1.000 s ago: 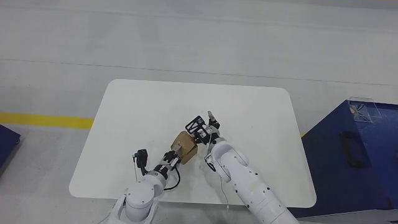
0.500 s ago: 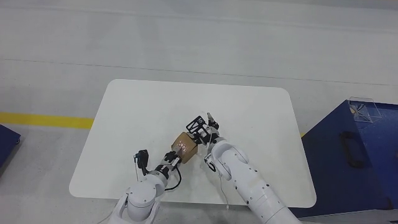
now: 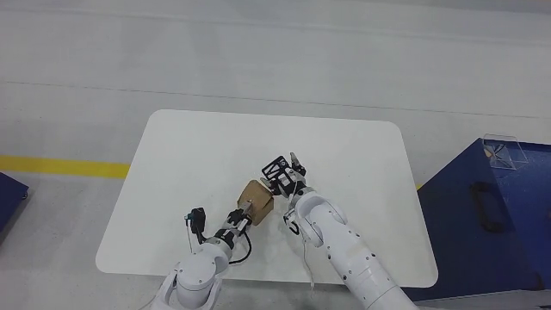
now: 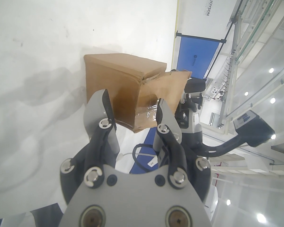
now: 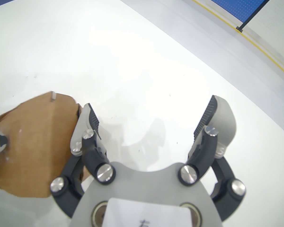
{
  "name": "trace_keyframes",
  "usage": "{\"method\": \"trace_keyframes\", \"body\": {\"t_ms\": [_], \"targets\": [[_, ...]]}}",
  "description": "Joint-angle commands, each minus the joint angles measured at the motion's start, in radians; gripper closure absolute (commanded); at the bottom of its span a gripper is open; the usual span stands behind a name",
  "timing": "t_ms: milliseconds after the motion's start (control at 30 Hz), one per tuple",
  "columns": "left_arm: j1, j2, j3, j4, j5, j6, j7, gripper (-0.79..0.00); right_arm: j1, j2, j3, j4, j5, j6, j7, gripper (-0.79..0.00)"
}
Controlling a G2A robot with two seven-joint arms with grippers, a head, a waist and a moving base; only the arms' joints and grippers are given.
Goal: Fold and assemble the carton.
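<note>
Carton point(image 3: 255, 195) in top view: brown, crumpled, on the white table point(image 3: 189, 164), around the middle and toward the robot's side. We see the left gripper point(image 3: 241, 216) at the carton's near edge, touching it. The right gripper point(image 3: 284, 169) is just beside the carton on its far right side, jaws spread wide. Grey floor with a yellow line point(image 3: 60, 167) lies around the table, and a blue cabinet point(image 3: 482, 224) stands off its right end.

Left wrist view: the left gripper point(image 4: 133, 98) straddles a crushed corner of the carton point(image 4: 113, 81). Cardboard fills the gap from one finger point(image 4: 101, 109) to the other, so we read the jaws as clamped on that corner. One side of the carton lies against the table point(image 4: 37, 36). A loose flap point(image 4: 170, 86) sticks out away from the table, creased where it meets the body. Shiny tape shows low on the corner. Beyond the flap we see part of the right arm.

Right wrist view: the right gripper point(image 5: 151, 109) hangs over the table point(image 5: 132, 48), jaws wide apart, gripping nothing. The carton point(image 5: 33, 142) is beside it, outside the jaws, its edge running behind the back of one finger point(image 5: 85, 124). Whether they touch we cannot tell. A grey fingertip of the left gripper presses the carton at the view's edge.
</note>
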State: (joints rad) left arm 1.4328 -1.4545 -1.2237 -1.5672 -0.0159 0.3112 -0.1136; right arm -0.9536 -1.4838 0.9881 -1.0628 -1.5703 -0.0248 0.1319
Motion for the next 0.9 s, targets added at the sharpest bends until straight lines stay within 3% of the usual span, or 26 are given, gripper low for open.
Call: {"method": "trace_keyframes", "body": {"t_ms": [0, 867], "targets": [[-0.001, 0.000, 0.000, 0.002, -0.002, 0.001, 0.001, -0.332, 0.003, -0.001, 0.002, 0.007, 0.001, 0.001, 0.006, -0.785], [-0.015, 0.002, 0.015, 0.021, -0.002, 0.014, 0.017, -0.302, -0.016, -0.004, -0.002, 0.001, -0.039, -0.043, 0.014, -0.785]]}}
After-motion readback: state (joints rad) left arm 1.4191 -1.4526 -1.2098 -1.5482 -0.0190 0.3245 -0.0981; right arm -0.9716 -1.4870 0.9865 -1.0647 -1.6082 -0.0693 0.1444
